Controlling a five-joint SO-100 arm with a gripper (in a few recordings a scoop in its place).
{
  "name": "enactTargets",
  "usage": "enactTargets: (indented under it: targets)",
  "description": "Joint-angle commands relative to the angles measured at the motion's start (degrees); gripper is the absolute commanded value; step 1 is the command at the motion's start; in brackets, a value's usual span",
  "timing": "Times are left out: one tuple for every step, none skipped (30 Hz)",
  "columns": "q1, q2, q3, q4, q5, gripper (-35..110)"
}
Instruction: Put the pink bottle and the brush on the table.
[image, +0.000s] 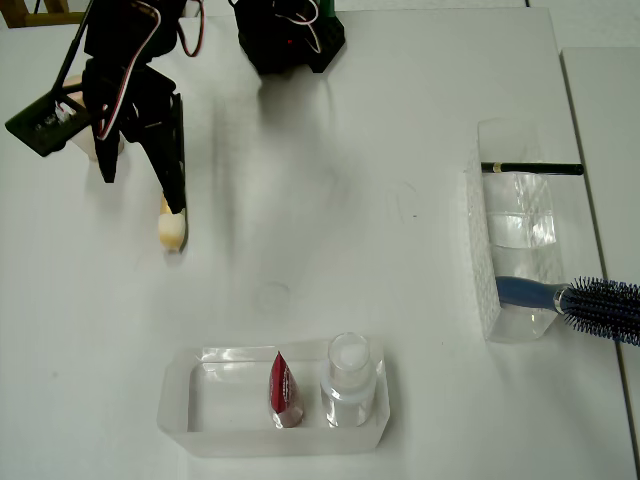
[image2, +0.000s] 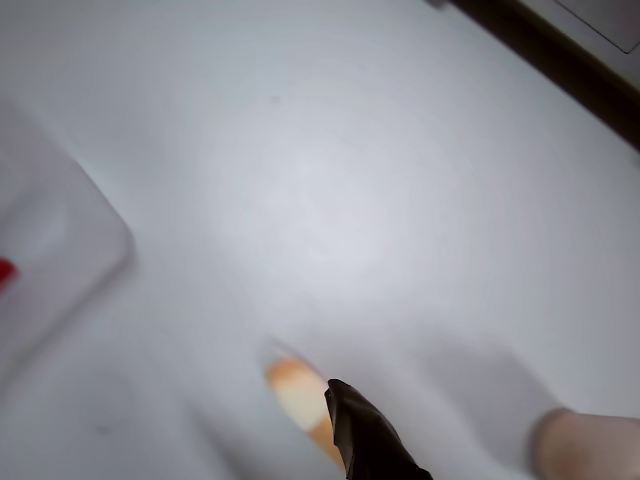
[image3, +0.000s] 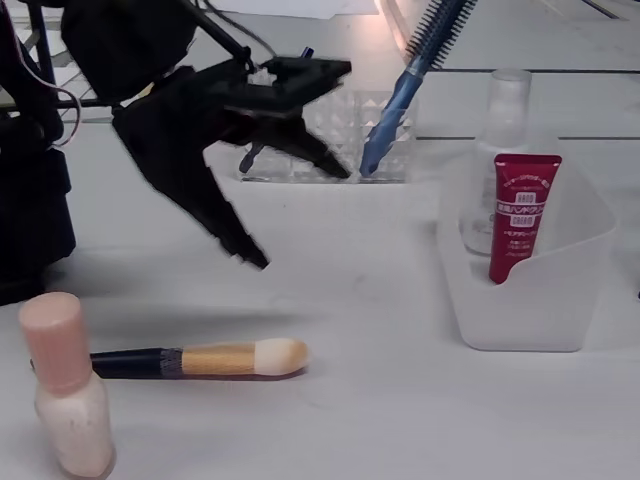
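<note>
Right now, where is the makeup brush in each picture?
Overhead view: the brush lies on the table at upper left; its cream tip shows just below the open gripper.
Wrist view: its blurry gold-and-cream end is at the bottom middle, beside a dark gripper finger.
Fixed view: it lies flat at lower left, tip pointing right.
Shared landmark: the pink bottle stands right beside it.

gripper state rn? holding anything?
Gripper: open, empty, above the table; brush and pink bottle lie free of it.
</note>
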Motion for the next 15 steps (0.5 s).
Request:
enactTargets:
  targets:
    - [-2.2,4.9,-1.7,-3.1,10.8,52]
    - [-3.5,5.4,-1.7,-4.9,15.6,50]
    - [-4.7,5.9,-1.7,-6.6,19.3,47]
    - [-5.8,6.3,-1.7,-7.7,22.5,45]
    - [-6.8,6.7,-1.7,-8.5,25.4,44]
    - [-7.7,7.1,-1.7,-9.2,28.6,43]
    - [-8.8,7.6,-1.6,-9.6,31.6,43]
    - [-9.8,8.3,-1.3,-10.3,34.0,42]
    - [-10.8,9.1,-0.6,-11.5,36.5,41]
    - [-11.7,9.8,0.3,-12.7,38.3,41]
    - [-12.5,10.7,1.3,-14.1,40.3,40]
    - [-13.4,11.8,2.4,-15.1,42.2,39]
    - [-14.1,12.7,3.4,-16.1,43.9,38]
    - [-14.9,13.8,4.6,-16.9,45.5,37]
    - [-15.7,14.9,5.7,-17.4,47.2,35]
